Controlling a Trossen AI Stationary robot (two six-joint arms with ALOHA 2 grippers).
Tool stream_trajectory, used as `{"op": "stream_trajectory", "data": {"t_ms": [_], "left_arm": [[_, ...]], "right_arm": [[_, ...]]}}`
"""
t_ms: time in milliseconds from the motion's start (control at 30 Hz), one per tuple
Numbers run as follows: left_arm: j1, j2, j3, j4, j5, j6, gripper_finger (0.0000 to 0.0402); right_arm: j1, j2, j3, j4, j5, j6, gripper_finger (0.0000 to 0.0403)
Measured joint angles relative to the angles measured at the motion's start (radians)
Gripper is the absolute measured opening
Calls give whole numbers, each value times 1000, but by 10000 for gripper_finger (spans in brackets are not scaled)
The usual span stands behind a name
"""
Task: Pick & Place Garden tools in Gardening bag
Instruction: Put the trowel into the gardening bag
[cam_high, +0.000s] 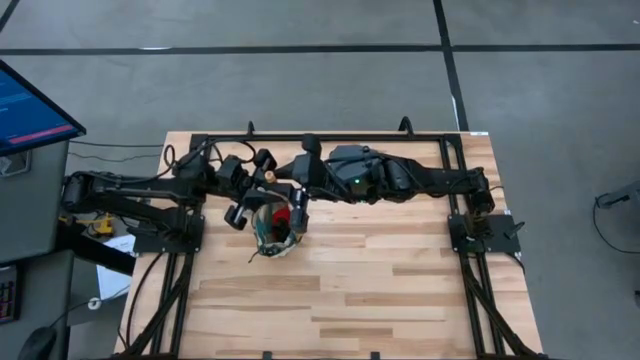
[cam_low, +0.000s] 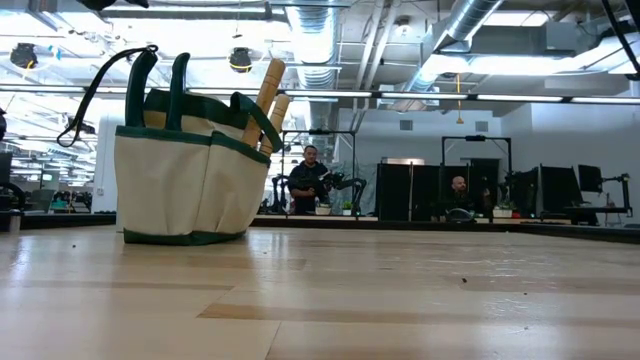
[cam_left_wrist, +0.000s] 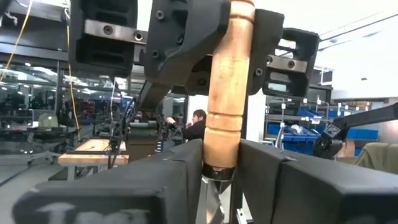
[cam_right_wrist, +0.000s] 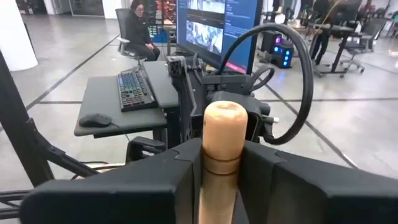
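Note:
The beige gardening bag (cam_high: 272, 230) with dark green trim stands on the table's left half; it also shows in the low view (cam_low: 185, 175). Two wooden handles (cam_low: 272, 90) stick up out of its top, and a red tool (cam_high: 281, 216) shows inside. Just beyond the bag's far side, both grippers meet at one upright trowel, whose handle end (cam_high: 268, 177) faces up. My left gripper (cam_left_wrist: 221, 171) and my right gripper (cam_right_wrist: 222, 177) are both shut on its wooden handle (cam_left_wrist: 225, 93). The blade is partly hidden. Neither gripper shows in the low view. My left gripper pinches the trowel's wooden handle at its lower end (cam_left_wrist: 219, 149), just above the metal ferrule, between its two fingers. The fingers come in level from the table's left and lie across the handle. The handle stands upright. My right gripper pinches the same handle just below its rounded free end (cam_right_wrist: 222, 146), one finger on each side. The fingers come in level from the table's right and lie across the handle. The free end stands up above the fingers.
Bare wooden tabletop (cam_high: 350, 290) lies on the near side and to the right of the bag. A desk with a monitor (cam_high: 30, 110) stands off the table's left edge. People show in the room beyond the far edge (cam_low: 310, 180).

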Motion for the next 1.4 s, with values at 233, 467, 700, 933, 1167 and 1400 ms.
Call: {"op": "stream_trajectory", "data": {"t_ms": [233, 467, 700, 933, 1167, 1400], "left_arm": [[36, -153, -1, -267, -2, 5, 155], [74, -388, -1, -466, -9, -12, 192], [8, -552, -1, -485, -1, -35, 145], [-88, -620, 0, -581, -1, -41, 59], [-155, -627, 0, -683, -4, 17, 4], [-184, -665, 0, -695, -8, 25, 3]], "right_arm": [[0, -119, 1, 22, -21, -76, 61], [-42, -195, 2, 2, -39, -152, 61], [-254, -64, 0, 71, -422, -84, 61], [-462, 100, 0, 170, -724, -37, 61], [-547, 237, -1, 305, -937, 6, 61], [-555, 328, 0, 328, -968, 16, 61]]}}
